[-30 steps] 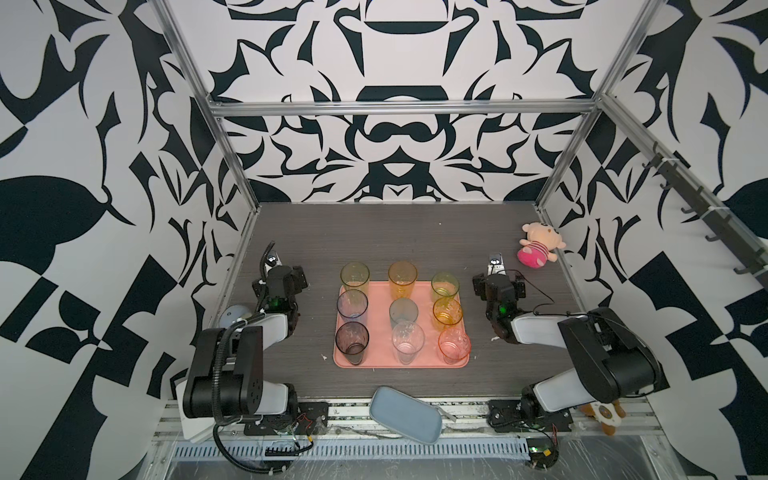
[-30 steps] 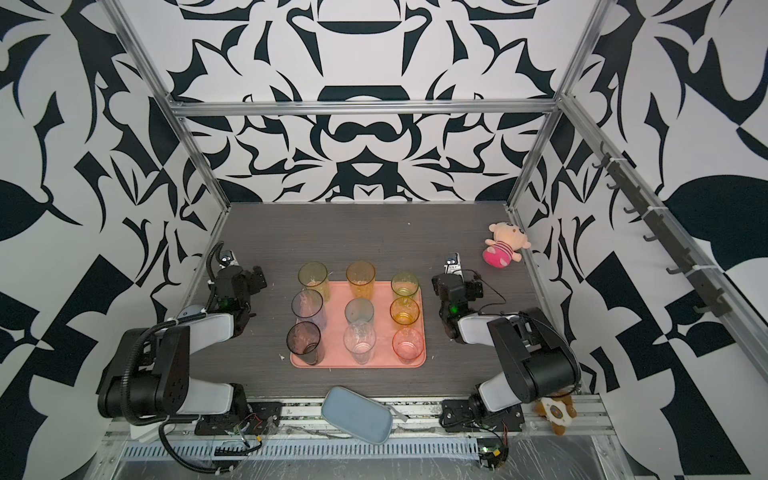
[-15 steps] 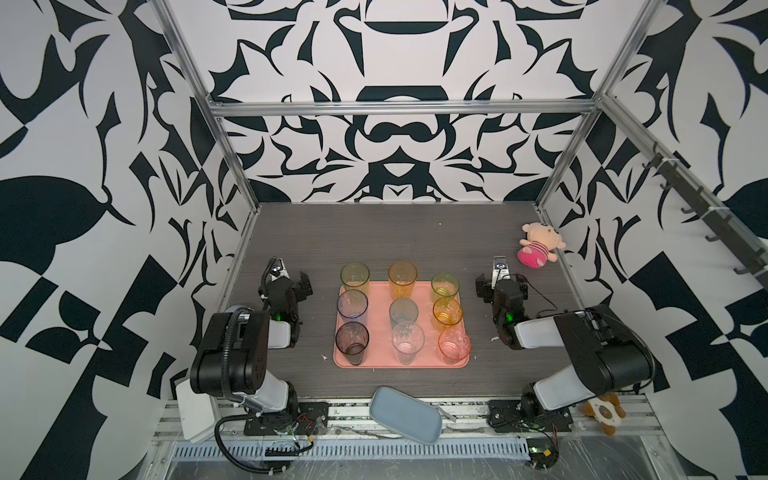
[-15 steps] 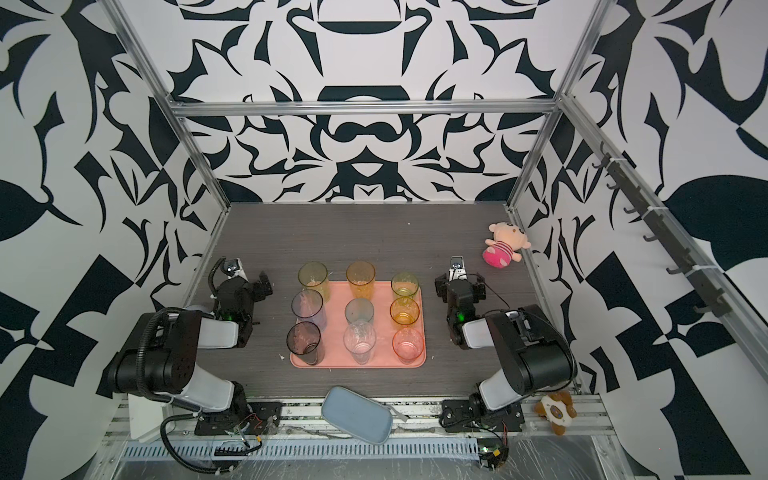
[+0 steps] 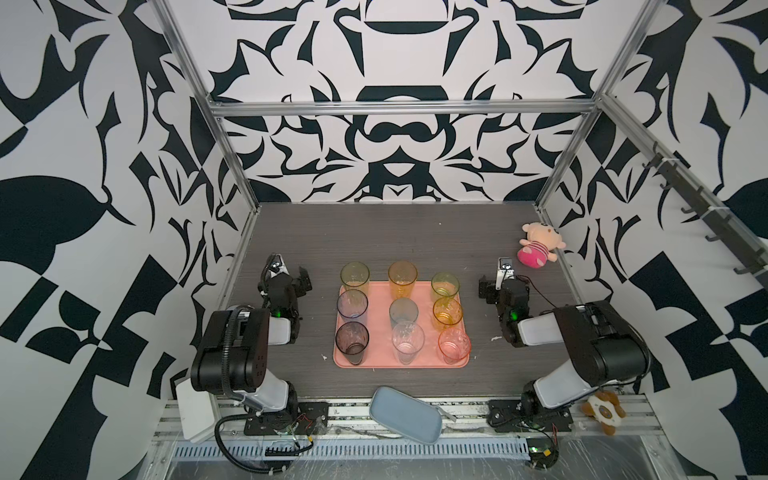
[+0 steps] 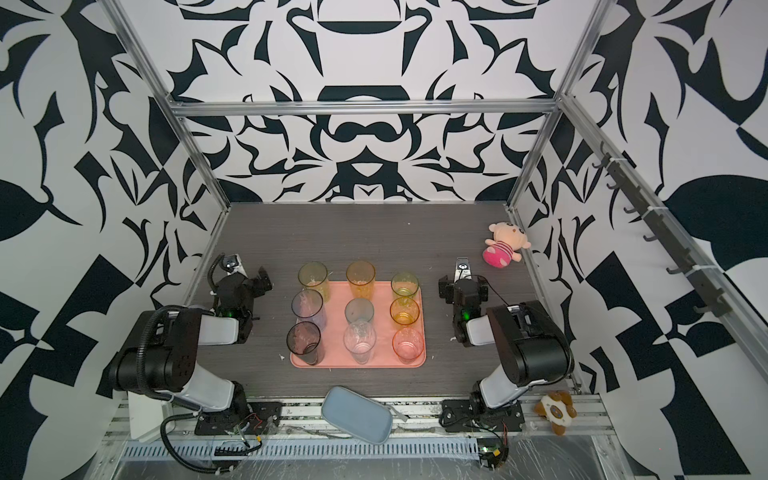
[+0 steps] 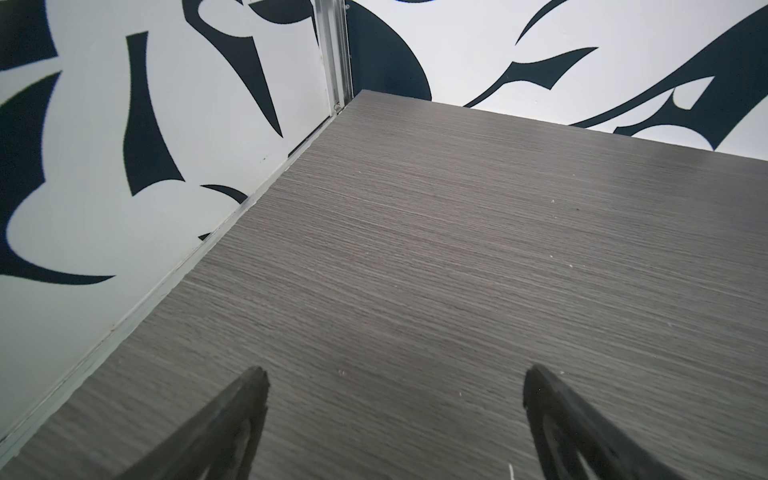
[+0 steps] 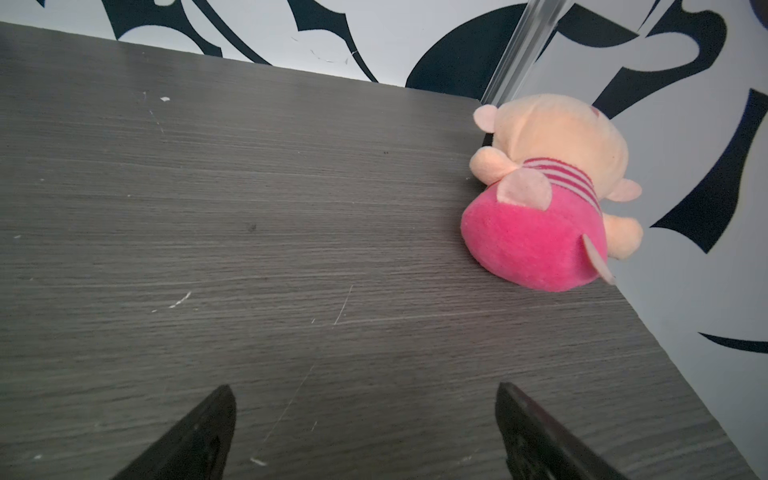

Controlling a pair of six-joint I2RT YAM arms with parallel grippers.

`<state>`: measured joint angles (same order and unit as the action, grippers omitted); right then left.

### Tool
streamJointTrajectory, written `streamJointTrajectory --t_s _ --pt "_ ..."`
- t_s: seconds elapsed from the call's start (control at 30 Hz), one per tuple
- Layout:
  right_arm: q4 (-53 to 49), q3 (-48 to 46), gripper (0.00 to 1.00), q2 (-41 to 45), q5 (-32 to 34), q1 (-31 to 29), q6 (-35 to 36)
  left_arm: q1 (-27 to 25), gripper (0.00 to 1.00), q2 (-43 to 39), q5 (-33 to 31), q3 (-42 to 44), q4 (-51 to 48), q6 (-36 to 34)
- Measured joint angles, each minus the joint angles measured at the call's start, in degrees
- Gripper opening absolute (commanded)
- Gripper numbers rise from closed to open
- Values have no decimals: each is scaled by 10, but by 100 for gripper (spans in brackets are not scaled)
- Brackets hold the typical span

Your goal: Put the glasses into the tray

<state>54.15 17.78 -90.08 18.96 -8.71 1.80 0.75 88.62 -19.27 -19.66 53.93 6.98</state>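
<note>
Standing in three rows, the nine glasses [image 5: 402, 311] seemed all inside the tray [image 5: 380, 332], with left claw [image 5: 289, 270] at its nine o'clock and right claw [image 5: 503, 282] at three o'clock both wide and empty, so only a final check looked due.

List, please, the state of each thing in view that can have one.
Salmon-pink rectangular tray: flat on table, full.
Nine tinted see-through tumblers: upright, in that tray.
Left tool: open, empty.
Right tool: open, empty.
Pale blue-grey dish: askew on front rail.
Pink plush doll: lying down.
</note>
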Motion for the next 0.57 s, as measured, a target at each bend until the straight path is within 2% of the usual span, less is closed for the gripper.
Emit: streamJointTrajectory --t_s 0.57 --pt "0 0 100 0 -3 0 -2 0 99 0 15 0 -8 -6"
